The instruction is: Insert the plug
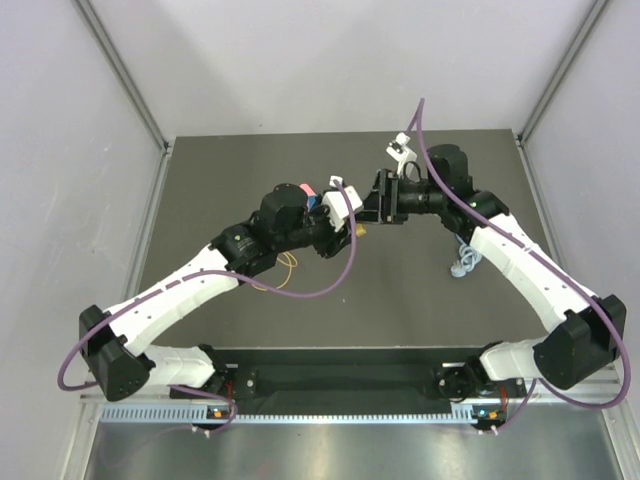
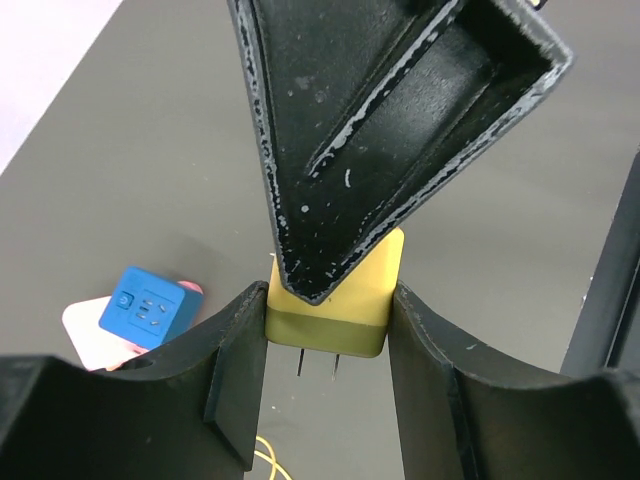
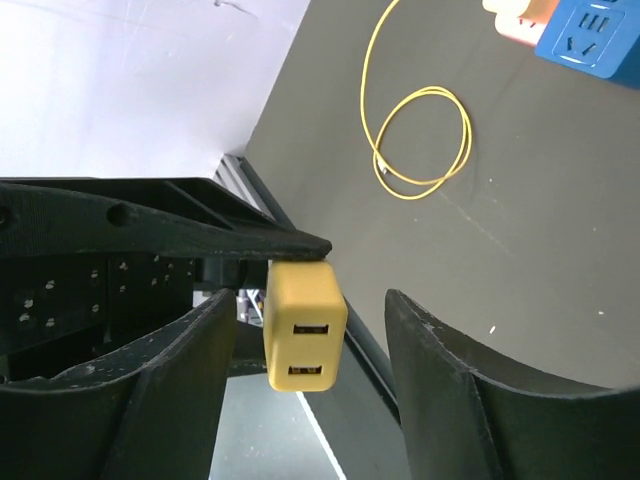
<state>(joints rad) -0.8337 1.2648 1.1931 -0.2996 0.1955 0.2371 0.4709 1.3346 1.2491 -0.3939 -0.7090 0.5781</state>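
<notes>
Nearest, the left gripper [image 2: 328,300] is pinching the yellow plug [image 2: 335,325] — its top hiding behind the right gripper [image 3: 310,305], whose jaws are standing spread.

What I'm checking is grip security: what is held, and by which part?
The left hand clamps the yellow boxy plastic plug by its side faces; the right hand only brackets it.

Boxy yellow two-prong plug [image 2: 325,318] aloft

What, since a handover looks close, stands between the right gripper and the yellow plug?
Nothing visible does. The yellow plug sits in the gap between the right gripper's open fingers, clamped by the left gripper.
</notes>
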